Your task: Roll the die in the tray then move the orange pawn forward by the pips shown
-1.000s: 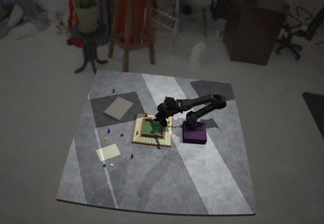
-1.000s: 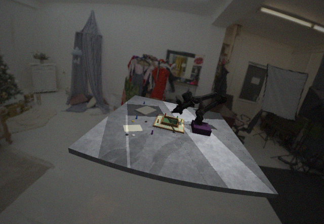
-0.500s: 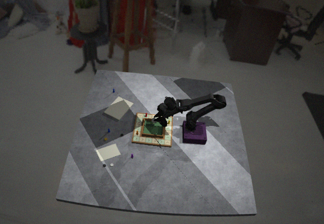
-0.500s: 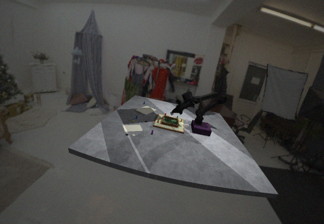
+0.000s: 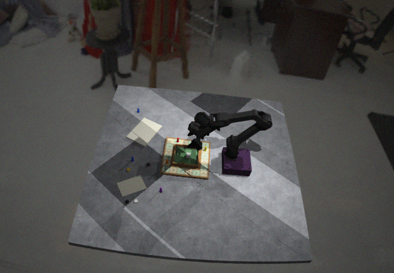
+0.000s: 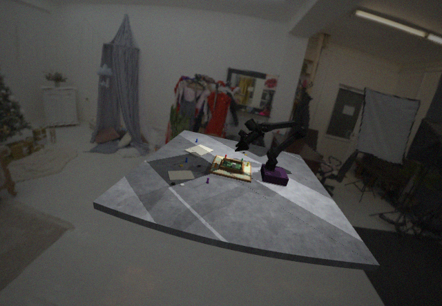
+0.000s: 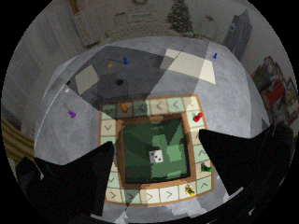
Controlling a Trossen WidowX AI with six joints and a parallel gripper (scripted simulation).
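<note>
My gripper (image 5: 194, 145) (image 6: 238, 149) (image 7: 157, 141) is open and empty, above the tray. The white die (image 5: 188, 154) (image 7: 155, 156) lies on the green floor of the brown-walled tray (image 5: 185, 166) (image 7: 120, 156); its top shows dark pips too blurred to count surely. The orange pawn (image 5: 166, 161) (image 7: 123, 107) stands on the board's far row in the wrist view, one square right of the left corner. Arrows there point left, then down the left side. The red pawn (image 5: 177, 140) (image 7: 198, 117) and green pawn (image 7: 206, 169) stand on the right side, the yellow pawn (image 5: 205, 148) (image 7: 190, 190) on the near row.
The square board (image 5: 203, 177) (image 7: 100, 135) surrounds the tray. Beyond it lie two pale sheets (image 5: 131, 185) (image 5: 149, 129), blue pawns (image 5: 132, 159) (image 5: 138, 110), a purple pawn (image 5: 160, 190) (image 7: 71, 113) and several small discs. The arm's purple base (image 5: 236, 164) stands beside the board.
</note>
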